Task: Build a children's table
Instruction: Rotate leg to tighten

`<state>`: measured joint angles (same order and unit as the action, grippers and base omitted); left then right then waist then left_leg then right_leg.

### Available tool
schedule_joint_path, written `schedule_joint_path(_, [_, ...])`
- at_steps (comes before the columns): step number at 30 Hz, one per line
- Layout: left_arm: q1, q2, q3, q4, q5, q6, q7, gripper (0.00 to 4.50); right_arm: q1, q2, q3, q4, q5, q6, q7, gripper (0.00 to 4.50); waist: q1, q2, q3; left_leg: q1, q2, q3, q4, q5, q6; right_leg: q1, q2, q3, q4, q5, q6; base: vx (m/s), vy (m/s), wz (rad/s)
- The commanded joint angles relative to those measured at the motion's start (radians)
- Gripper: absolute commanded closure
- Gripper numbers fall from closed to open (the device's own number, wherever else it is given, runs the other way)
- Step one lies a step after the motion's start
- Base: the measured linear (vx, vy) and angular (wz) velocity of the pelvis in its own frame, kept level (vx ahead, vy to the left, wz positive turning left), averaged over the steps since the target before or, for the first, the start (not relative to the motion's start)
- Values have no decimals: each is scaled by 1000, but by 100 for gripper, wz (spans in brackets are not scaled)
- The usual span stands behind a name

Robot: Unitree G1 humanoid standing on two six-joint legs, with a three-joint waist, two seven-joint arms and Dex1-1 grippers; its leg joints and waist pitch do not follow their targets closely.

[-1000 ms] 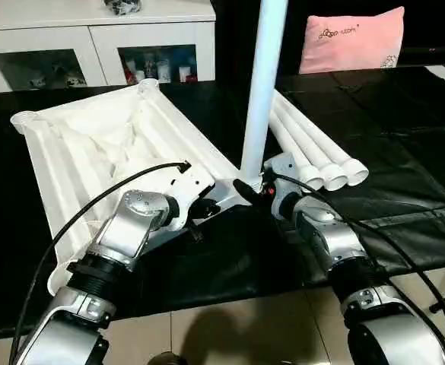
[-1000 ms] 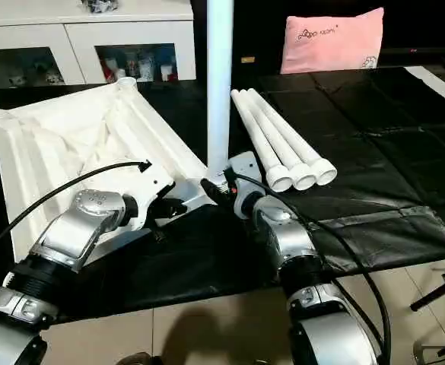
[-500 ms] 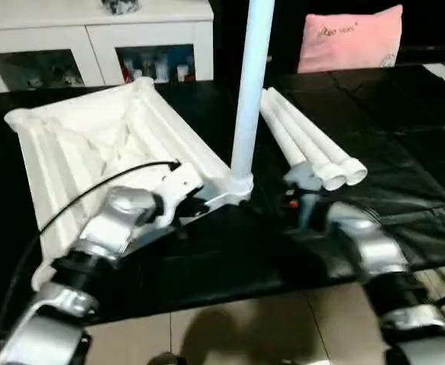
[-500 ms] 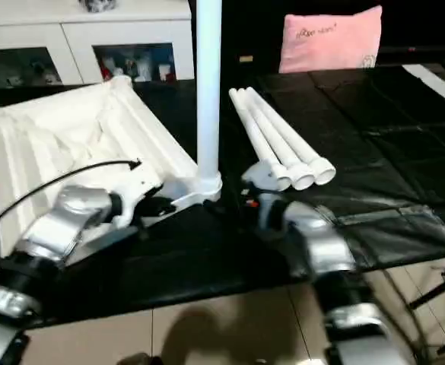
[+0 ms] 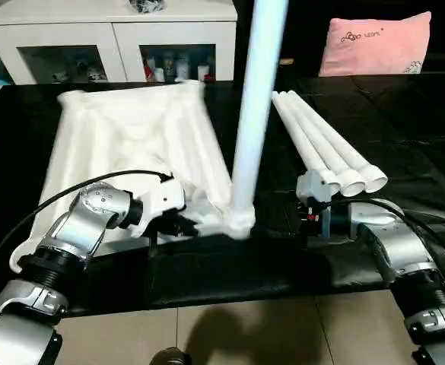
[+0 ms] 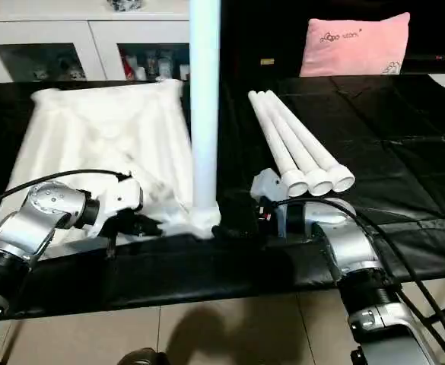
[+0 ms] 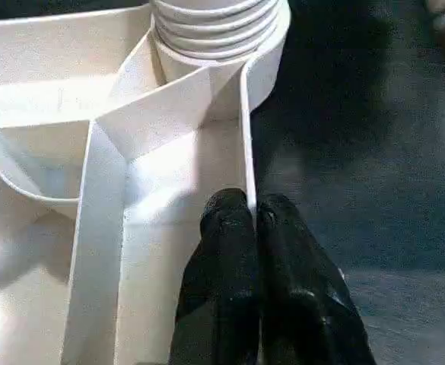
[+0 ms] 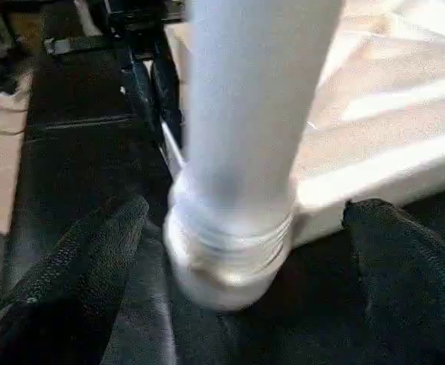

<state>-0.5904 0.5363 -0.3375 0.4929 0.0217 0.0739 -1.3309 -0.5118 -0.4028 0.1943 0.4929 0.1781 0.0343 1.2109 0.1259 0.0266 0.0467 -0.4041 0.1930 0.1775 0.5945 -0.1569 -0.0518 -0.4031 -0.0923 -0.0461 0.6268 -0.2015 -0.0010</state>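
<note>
- The white tabletop (image 5: pixel 131 144) lies underside up on the black mat (image 5: pixel 405 122), left of centre in my head view; its ribs run lengthwise and meet a round socket at each corner
- One white leg (image 5: pixel 256 106) stands upright in the near right corner socket, rising out of the top of the frame, its threaded end seated in the collar
- Three more legs (image 5: pixel 325 148) lie side by side on the mat, right of centre, open ends toward me
- My left gripper (image 7: pixel 254 220) is pinched tight on the thin rim wall of the tabletop, just beside that socket
- My right gripper (image 8: pixel 237 220) stands wide apart, a finger on either side of the upright leg's base, gripping nothing
- A white cabinet (image 5: pixel 116 46) is at upper left, a pink pillow (image 5: pixel 374 46) at upper right
</note>
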Motion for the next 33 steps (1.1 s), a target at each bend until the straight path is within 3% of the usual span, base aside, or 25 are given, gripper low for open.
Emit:
schedule_joint_path(1, [-23,5,-21,-54,-18,-35,-50,450,-13,3,15,11,-15,-12,20,2,-6,1,-70,34,35,-5,-71,-249,19,40,-44,29,-64,-84,-245,0,0,0])
schedule_joint_path(2, [-24,8,-31,-67,-21,-43,-72,450,-21,12,39,22,-20,-21,47,2,-6,0,-70,33,35,-5,-71,-242,24,41,-45,29,-63,-71,-247,0,0,0])
schedule_joint_path(10, [-28,0,-33,-65,-16,-54,-83,450,-19,18,72,28,-22,-19,110,2,-14,-3,-69,29,34,-5,-71,-233,33,44,-44,28,-63,-76,-249,0,0,0])
schedule_joint_path(15, [-33,0,-37,-57,-15,-62,-87,450,-29,26,79,52,-22,-22,124,29,-15,-2,-71,30,34,-4,-68,-217,40,44,-44,28,-61,-59,-257,0,0,0])
schedule_joint_path(26, [-33,2,-41,-60,-9,-59,-87,450,-30,35,84,59,-15,-13,150,143,-13,-1,-71,31,33,-4,-67,-213,44,44,-43,27,-59,-47,-263,0,0,0])
schedule_joint_path(33, [-31,5,-41,-63,-8,-56,-87,450,-24,36,85,59,-12,-11,157,170,-13,0,-72,32,34,-5,-68,-221,38,44,-43,27,-60,-58,-262,0,0,0])
